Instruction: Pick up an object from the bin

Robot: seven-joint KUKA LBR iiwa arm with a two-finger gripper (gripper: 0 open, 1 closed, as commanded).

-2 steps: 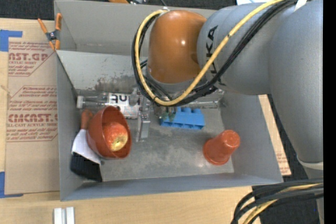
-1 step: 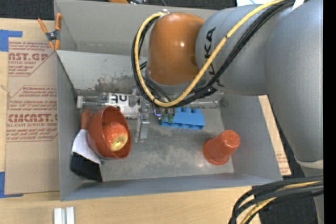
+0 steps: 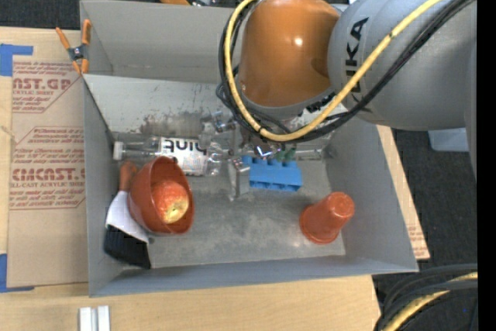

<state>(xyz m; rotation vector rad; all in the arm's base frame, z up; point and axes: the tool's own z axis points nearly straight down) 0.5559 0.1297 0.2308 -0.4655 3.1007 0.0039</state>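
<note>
Camera view: the grey metal bin is seen from above. The arm reaches in from the right, and its orange domed wrist cover hangs over the far middle of the floor. The gripper is seen below that cover, low near the centre of the floor. How far it is open cannot be told, since much of it is hidden by cover and cables. Nothing is seen held in it.

The blue rectangular plastic block, with small green pieces on its far edge, lies just right of the gripper, touching or nearly so. The clear plastic bottle with black lettering lies on its side just left of the gripper, along the far part of the floor. One of these two is judged the likely pick, but which one cannot be told.

Further off, an orange plastic bowl with something yellowish inside is seen at near left. A black and white object lies in the near left corner. An upturned orange plastic cup stands at near right, well apart from the gripper.

Risks, as judged:
- The block may be shoved right instead of gripped if the gripper is set on its left edge rather than astride it.
- The bottle is round and smooth, so it may be rolled away or squeezed out on closing.
- With both things so near, both may be caught together, or one knocked by the other.
- The floor may be struck if more descent is commanded.
- The contact area is hidden by the cover, so a miss may go unnoticed.
</note>
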